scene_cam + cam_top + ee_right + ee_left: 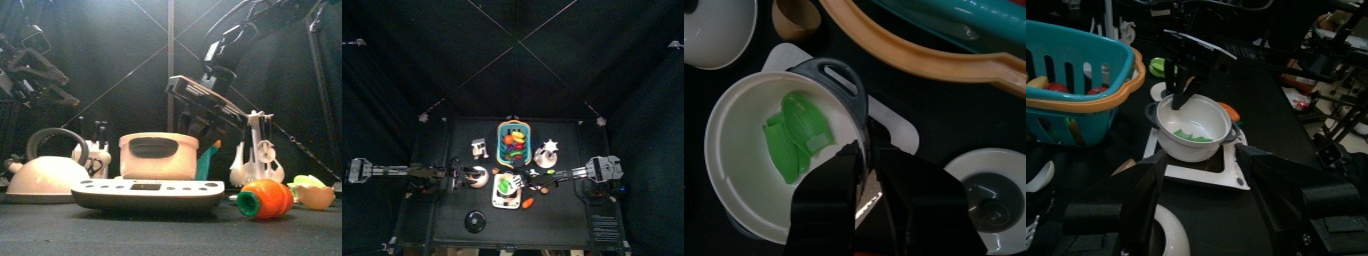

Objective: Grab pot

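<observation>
While tilted steeply down, right hand (869,175) pinching rim of white pot (758,150) on scale (1200,172).

I've got the pot (1194,130) sitting on the scale (147,194), mid-counter (456,205), with something leafy (798,130) inside it. Behind it I see the basket (516,143). The kettle (46,172) is to its left in the front view, a utensil rack (257,150) to its right. The right pincer (1182,90) straddles the pot's rim. The left arm hangs over the counter's left side.
</observation>
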Controlling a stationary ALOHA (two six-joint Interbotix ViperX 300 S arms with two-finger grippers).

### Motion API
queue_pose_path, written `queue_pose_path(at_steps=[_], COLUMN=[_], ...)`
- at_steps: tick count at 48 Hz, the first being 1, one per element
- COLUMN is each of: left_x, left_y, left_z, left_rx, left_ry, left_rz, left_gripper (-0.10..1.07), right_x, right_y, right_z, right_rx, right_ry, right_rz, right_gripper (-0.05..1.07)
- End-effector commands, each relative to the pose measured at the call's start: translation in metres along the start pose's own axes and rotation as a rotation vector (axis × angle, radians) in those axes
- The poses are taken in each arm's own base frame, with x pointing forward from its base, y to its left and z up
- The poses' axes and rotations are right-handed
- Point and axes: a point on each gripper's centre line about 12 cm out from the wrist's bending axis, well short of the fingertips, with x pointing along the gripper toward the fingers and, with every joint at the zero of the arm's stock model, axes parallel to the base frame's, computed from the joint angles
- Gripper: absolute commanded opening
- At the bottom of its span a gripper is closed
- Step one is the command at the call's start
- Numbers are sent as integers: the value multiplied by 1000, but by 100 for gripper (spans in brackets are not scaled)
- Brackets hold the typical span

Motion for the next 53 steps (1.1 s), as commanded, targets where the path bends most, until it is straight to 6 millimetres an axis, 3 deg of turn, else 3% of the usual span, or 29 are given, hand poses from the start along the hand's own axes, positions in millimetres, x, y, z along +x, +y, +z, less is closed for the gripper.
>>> queue_pose_path(at_steps=[1, 10, 18, 53], left_x=[2, 2, 3, 2], left_y=[0, 0, 1, 4], left_z=[5, 6, 9, 10], left_rx=[-5, -11, -21, -75], left_ry=[-12, -17, -25, -39], left_rz=[-1, 3, 6, 30], left_gripper=[92, 92, 92, 92], right_x=[-22, -30, -50, -54], right_y=[12, 16, 20, 6], right_z=[13, 18, 27, 19], right_rx=[12, 10, 9, -13], right_ry=[-36, -54, -89, -87], right_rz=[60, 82, 123, 107], right_gripper=[55, 48, 41, 39])
